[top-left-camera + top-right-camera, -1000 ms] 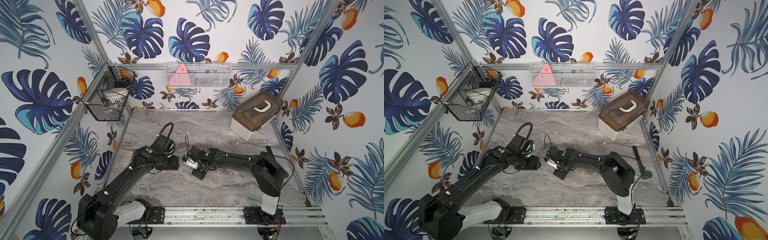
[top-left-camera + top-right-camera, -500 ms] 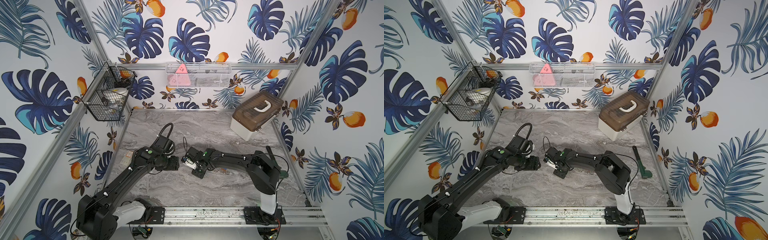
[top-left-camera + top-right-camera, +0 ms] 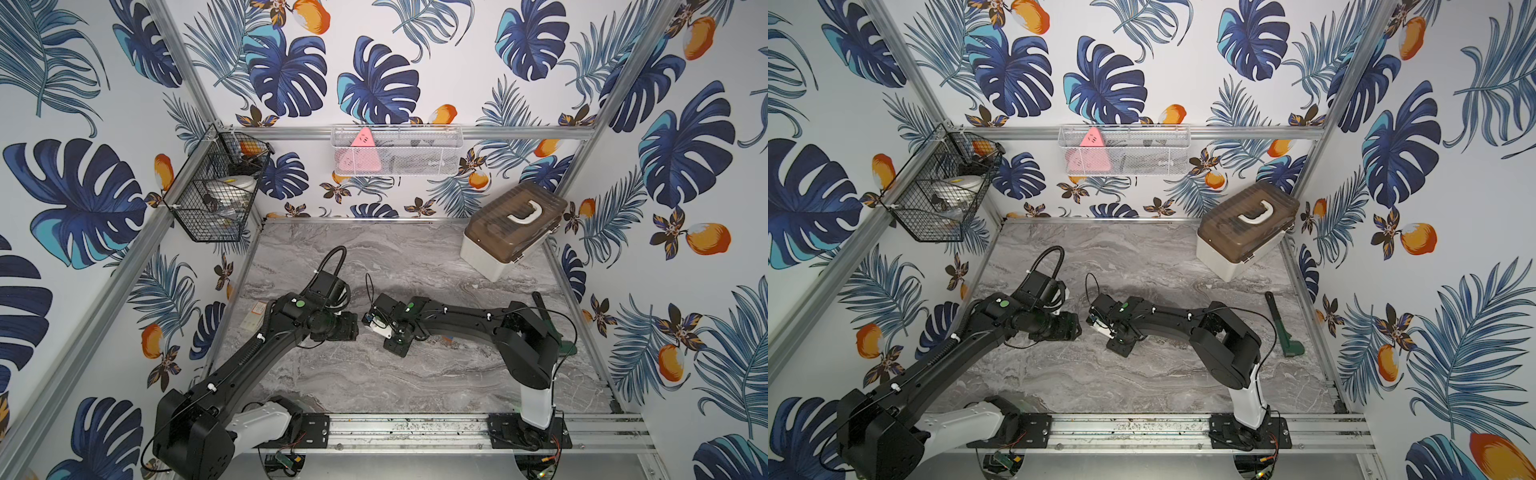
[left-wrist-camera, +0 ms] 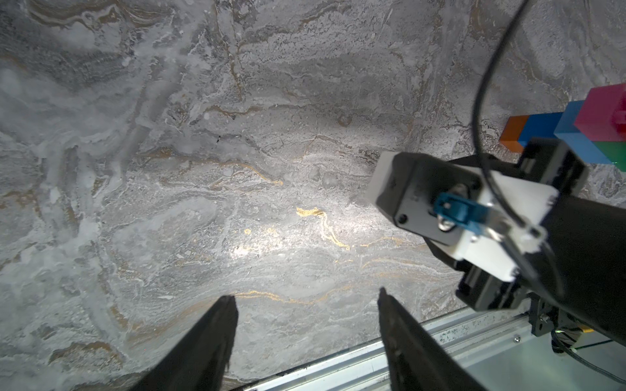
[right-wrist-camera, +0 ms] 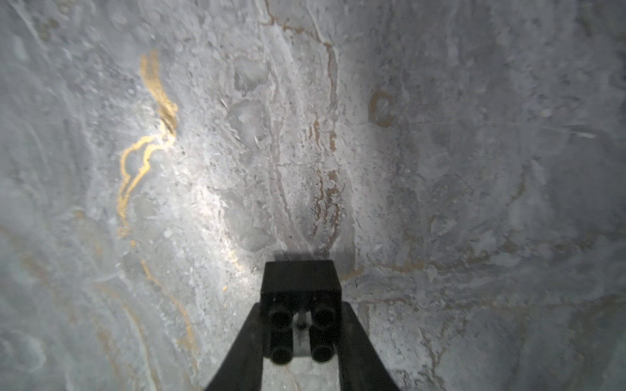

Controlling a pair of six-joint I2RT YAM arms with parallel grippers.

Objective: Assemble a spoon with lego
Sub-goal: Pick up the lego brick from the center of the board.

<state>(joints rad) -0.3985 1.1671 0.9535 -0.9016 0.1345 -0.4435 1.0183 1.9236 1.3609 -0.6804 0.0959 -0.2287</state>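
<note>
Right claw (image 5: 301, 306) has just pinched shut on the black brick (image 5: 301, 277), whose studs face its wrist camera, low over the worktop (image 3: 415, 374). Whether the brick is lifted clear I cannot tell. That likely puts the tip piece in hand, ready to carry to the spoon (image 4: 576, 128). The spoon lies on the worktop just beside the right arm's wrist. Its orange, blue, light blue, pink and green bricks show; the rest is cut off at the frame edge.

Left claw (image 4: 306, 294) hangs open and empty, near the right wrist. Bare marble lies ahead of both claws. The front rail (image 3: 415, 428) bounds the near side. The storage box (image 3: 511, 224) and green tool (image 3: 1285, 328) sit well apart, along the right side.
</note>
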